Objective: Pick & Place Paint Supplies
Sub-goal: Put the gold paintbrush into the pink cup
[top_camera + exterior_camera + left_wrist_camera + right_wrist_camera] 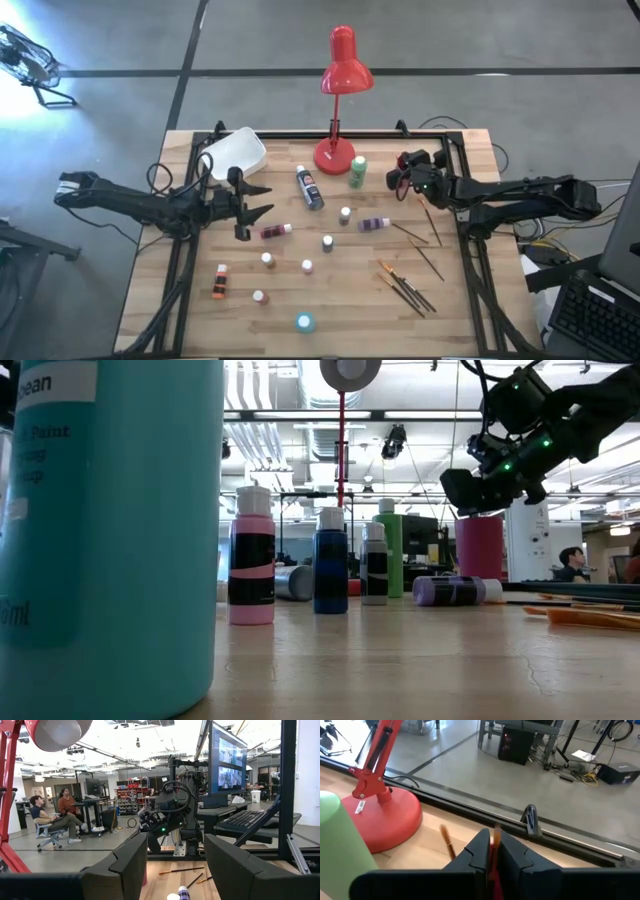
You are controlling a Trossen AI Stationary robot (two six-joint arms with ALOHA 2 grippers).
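ok so closest thing to the low camera is the teal bottle (110,530), a huge blur at the left edge, standing upright and nowhere near either set of jaws

Left gripper (262,200) hovers with its jaws wide and nothing between them. The white tub (235,152) sits just behind and to one side of it. The closest supply is the pink bottle (275,231), lying on its side just in front of the fingertips and a little off to one side. Its long axis runs roughly the same way the gripper points, so I'd guess the jaws could close across its width without much twisting

In the middle it's a scatter of small upright bottles, plus the blue bottle (310,188) lying down out ahead of the left jaws

Right gripper (397,178) is up off the table near the red lamp's base (333,156). Its fingers are pinched almost shut with nothing between them. The brushes (408,288) lie on the table, nearer the low camera than those jaws

If the tub is where stuff goes (my guess), it's clear across the table from the right jaws, so a brush would have a long carry past the lamp, and the left arm is way nearer
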